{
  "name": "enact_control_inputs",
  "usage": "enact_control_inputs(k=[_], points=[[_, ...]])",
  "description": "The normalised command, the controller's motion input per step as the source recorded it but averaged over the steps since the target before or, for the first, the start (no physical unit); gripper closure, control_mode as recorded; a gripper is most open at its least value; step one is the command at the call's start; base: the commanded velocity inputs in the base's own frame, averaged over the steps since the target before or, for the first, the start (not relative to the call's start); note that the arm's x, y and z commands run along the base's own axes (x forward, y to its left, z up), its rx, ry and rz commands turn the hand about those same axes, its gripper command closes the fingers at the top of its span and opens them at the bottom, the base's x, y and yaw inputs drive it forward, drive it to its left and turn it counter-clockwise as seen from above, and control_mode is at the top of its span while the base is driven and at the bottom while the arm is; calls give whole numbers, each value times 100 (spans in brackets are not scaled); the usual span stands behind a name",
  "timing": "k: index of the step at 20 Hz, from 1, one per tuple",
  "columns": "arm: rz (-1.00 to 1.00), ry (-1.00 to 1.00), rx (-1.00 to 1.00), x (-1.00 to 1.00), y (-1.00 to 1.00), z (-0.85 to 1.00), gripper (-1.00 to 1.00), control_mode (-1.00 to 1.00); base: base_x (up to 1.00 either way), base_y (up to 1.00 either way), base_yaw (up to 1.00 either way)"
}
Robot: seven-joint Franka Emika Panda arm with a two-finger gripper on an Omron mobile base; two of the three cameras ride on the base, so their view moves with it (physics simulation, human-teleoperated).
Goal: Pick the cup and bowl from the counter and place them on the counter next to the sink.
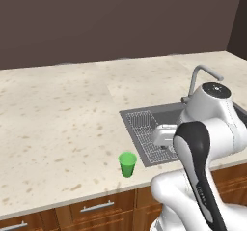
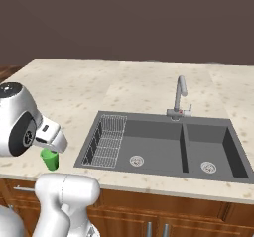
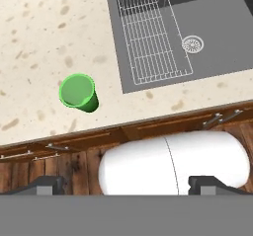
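While the two-finger gripper (image 3: pixel 126 181) hangs spread wide and empty, the small bright green cup (image 3: pixel 77 92) stands upright near the speckled cream counter's (image 1: pixel 53 114) front edge, just beside the dark grey sink (image 2: pixel 163 144); bowl placement apparently remains.
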Motion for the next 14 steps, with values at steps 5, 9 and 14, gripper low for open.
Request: enact_control_inputs(k=[5,9,14], points=[[0,0,0,0,0,0,-100,100,-15,8,0],[0,0,0,0,0,0,-100,100,-100,3,0],[0,0,0,0,0,0,-100,100,-61,1,-1]])
